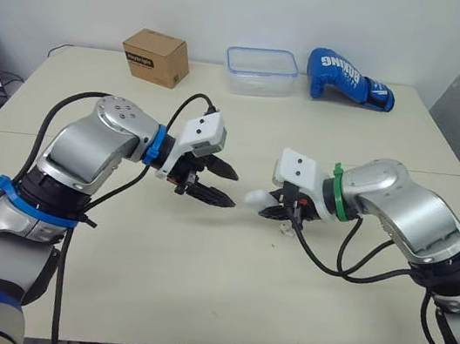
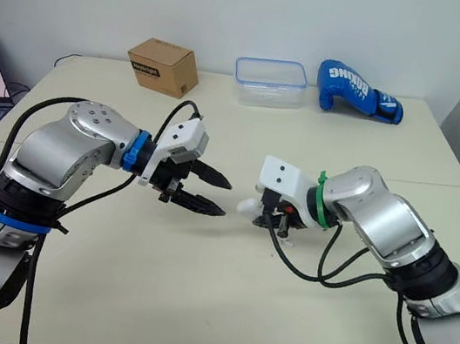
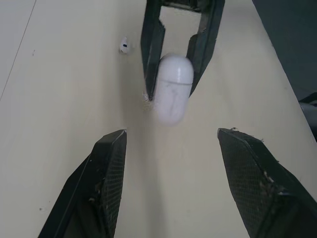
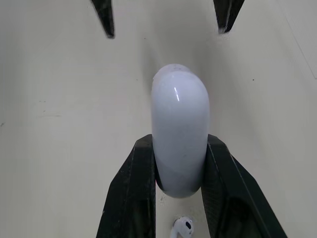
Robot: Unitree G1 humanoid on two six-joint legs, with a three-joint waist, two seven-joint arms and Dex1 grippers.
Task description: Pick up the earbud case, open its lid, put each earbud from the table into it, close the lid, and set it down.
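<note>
You had the shut earbud case (image 1: 256,199) pinched in the right gripper (image 4: 179,144), one earbud (image 4: 184,225) lying near it — lid-opening seemingly came next, needing the wide-spread left gripper (image 1: 232,189) facing the case to catch its lid.

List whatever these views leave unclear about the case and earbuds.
- Earbud case gripped end: right wrist view, hidden between the right claw's fingers.
- Earbud: right wrist view, cut off by the bottom edge.
- Earbud count under that claw: head views, too small, partly behind it.
- Cardboard box label: head views, too small to read.
</note>
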